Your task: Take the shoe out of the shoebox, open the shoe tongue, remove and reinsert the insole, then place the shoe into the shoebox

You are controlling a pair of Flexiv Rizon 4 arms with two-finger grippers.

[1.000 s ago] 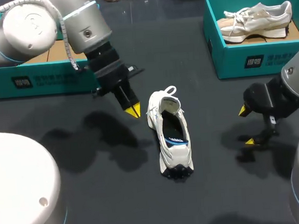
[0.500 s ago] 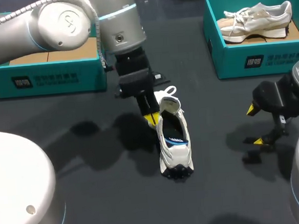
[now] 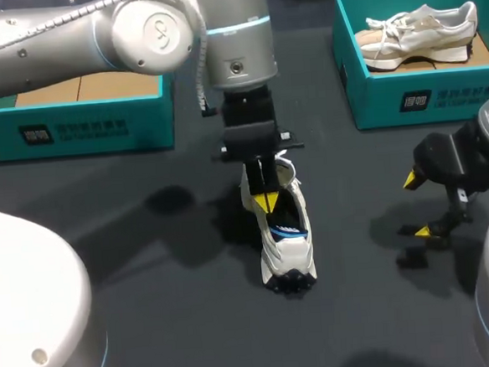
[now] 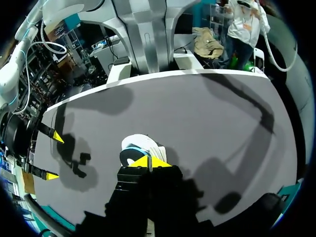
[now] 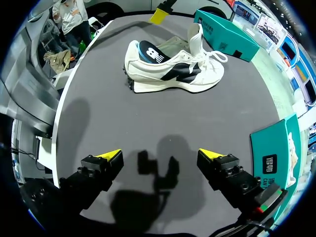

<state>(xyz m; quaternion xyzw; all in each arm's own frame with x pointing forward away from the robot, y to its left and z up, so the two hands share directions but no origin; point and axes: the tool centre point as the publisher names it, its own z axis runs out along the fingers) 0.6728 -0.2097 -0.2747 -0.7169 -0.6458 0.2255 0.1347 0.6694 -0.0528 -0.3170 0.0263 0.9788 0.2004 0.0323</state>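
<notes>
A white shoe (image 3: pixel 285 241) lies on the dark table, heel toward the front edge, tongue raised, a dark and blue insole (image 3: pixel 286 221) showing inside. My left gripper (image 3: pixel 267 201) is shut, its yellow tips together just above the shoe's opening. In the left wrist view the shut tips (image 4: pixel 149 162) hang over the shoe (image 4: pixel 139 146). My right gripper (image 3: pixel 416 206) stands open to the shoe's right, apart from it, holding nothing. The right wrist view shows its open fingers (image 5: pixel 160 157) with the shoe (image 5: pixel 173 69) seen from the side well ahead.
A teal shoebox (image 3: pixel 406 96) at the back right holds a second, beige and white shoe (image 3: pixel 419 33). Another teal box (image 3: pixel 81 128) with cardboard inside stands at the back left, behind my left arm. Bare dark tabletop surrounds the shoe.
My left arm has swung to the right, from beside the shoe's tongue to over its opening, gripper still shut. The right gripper shifted slightly right, then stayed put.
</notes>
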